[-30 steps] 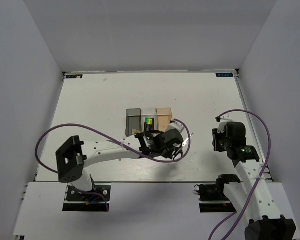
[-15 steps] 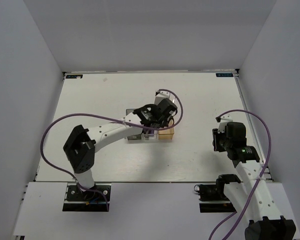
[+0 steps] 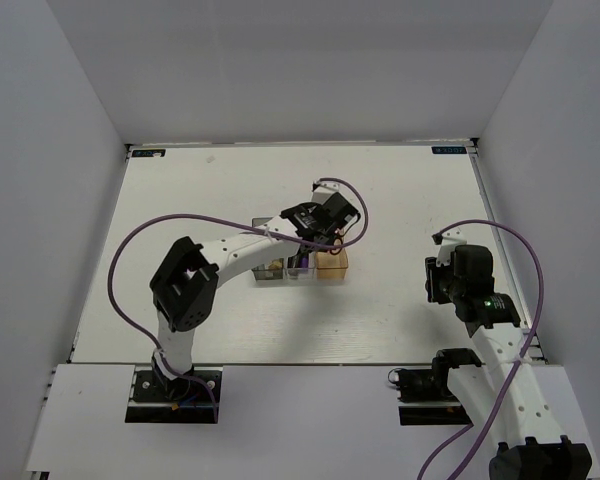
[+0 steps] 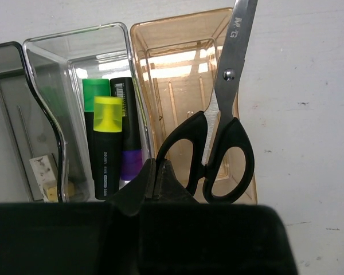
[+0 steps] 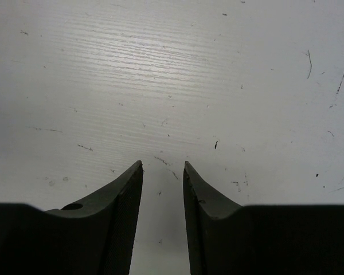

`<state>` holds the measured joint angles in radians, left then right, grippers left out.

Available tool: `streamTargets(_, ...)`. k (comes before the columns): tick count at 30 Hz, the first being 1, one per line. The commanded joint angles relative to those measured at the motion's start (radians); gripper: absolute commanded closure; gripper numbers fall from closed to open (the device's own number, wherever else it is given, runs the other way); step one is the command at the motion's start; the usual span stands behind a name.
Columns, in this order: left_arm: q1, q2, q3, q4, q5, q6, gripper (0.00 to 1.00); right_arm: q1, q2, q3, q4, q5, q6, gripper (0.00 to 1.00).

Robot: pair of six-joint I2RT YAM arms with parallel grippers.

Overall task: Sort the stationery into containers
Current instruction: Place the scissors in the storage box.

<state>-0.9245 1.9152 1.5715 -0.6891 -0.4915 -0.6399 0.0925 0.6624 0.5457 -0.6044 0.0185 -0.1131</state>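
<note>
Left wrist: black-handled scissors [image 4: 225,86] in the tightly closed left end effector [image 4: 158,175], above the orange-tan bin [image 4: 172,74].

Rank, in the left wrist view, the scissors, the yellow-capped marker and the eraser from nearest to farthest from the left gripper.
1. scissors, gripped by the left gripper, over the orange bin
2. yellow-capped marker, in the clear bin
3. eraser, in the grey bin

Three open bins are set in a row: smoky grey bin [image 4: 11,74] left, clear bin [image 4: 63,46] middle, orange-tan bin [image 4: 172,57] right. A tan eraser [image 4: 44,169] lies in the grey one. The green-capped marker [image 4: 94,91] and yellow-capped marker [image 4: 106,143] lie side by side in the clear one. The scissors [image 4: 221,132], blades closed and pointing far, are held over the orange-tan one.
</note>
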Motion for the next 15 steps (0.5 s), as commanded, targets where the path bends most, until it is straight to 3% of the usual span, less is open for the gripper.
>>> streamTargets(1, 0.003, 0.002, 0.042, -0.015, -0.019, -0.006, 1.0, -0.002, -0.012, -0.001, 0.005, -0.008, -0.007, 0.62)
streamTargets(7, 0.001, 0.05, 0.071, -0.052, -0.016, -0.02, 0.95, -0.004, -0.017, -0.003, 0.005, -0.008, -0.003, 0.59)
streamTargets(14, 0.004, 0.054, 0.074, -0.066, -0.03, -0.021, 0.71, -0.004, -0.012, -0.003, 0.005, -0.008, -0.005, 0.59)
streamTargets(15, 0.006, 0.056, 0.081, -0.07, -0.029, -0.02, 0.63, -0.005, -0.017, -0.003, 0.002, -0.009, -0.002, 0.59)
